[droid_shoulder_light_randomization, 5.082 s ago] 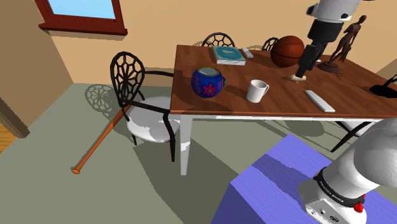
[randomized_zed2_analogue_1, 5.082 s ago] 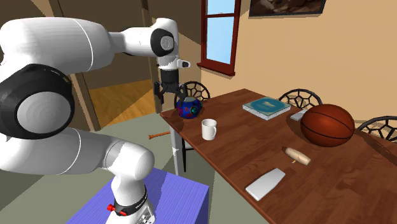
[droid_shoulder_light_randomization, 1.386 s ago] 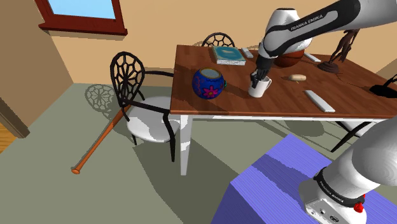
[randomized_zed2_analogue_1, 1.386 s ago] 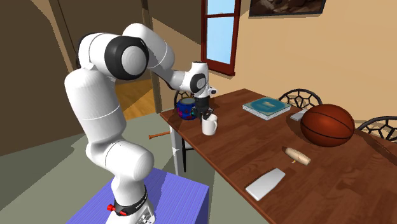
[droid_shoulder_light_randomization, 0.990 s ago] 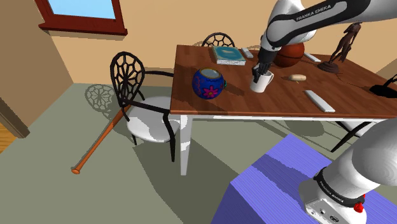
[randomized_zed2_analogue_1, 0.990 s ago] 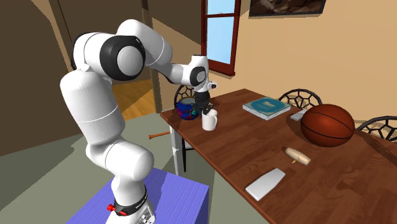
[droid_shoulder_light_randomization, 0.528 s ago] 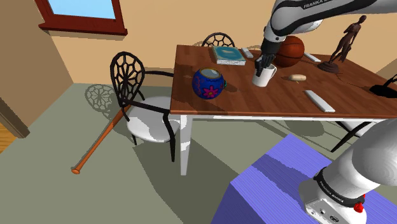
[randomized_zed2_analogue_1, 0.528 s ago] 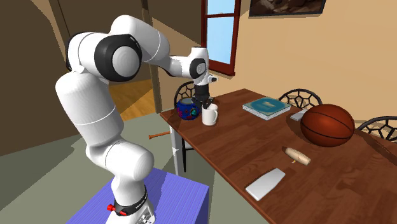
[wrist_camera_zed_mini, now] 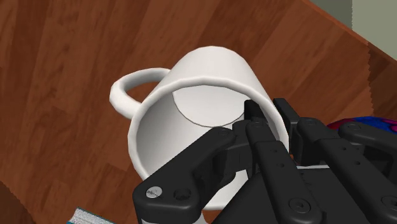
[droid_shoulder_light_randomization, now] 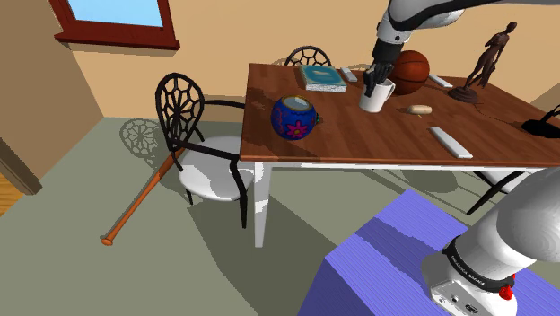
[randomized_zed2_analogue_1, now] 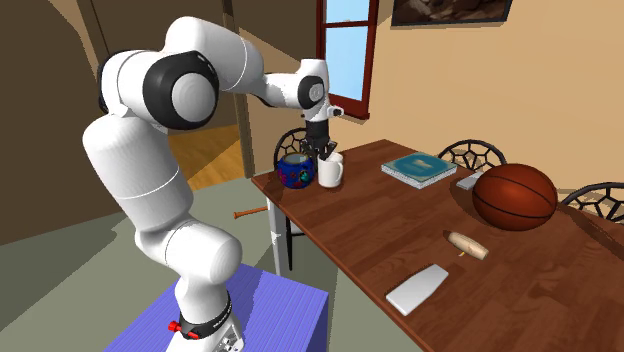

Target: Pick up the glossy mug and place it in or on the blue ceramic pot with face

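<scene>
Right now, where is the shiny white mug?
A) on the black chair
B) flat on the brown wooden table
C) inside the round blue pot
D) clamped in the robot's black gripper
D: the black gripper clasps the shiny white mug by its rim, tilted above the brown wooden table.

The wooden table [droid_shoulder_light_randomization: 359, 144] bears a blue pot [droid_shoulder_light_randomization: 294, 117], a book [droid_shoulder_light_randomization: 322, 77], a basketball [droid_shoulder_light_randomization: 412, 72], a grey slab [droid_shoulder_light_randomization: 450, 142] and a figurine [droid_shoulder_light_randomization: 485, 58].

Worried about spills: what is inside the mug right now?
The mug looks empty: plain white walls and a bare bottom. The claw clamps the rim, with one finger reaching inside. The claw hides the near part of the inner wall.
</scene>
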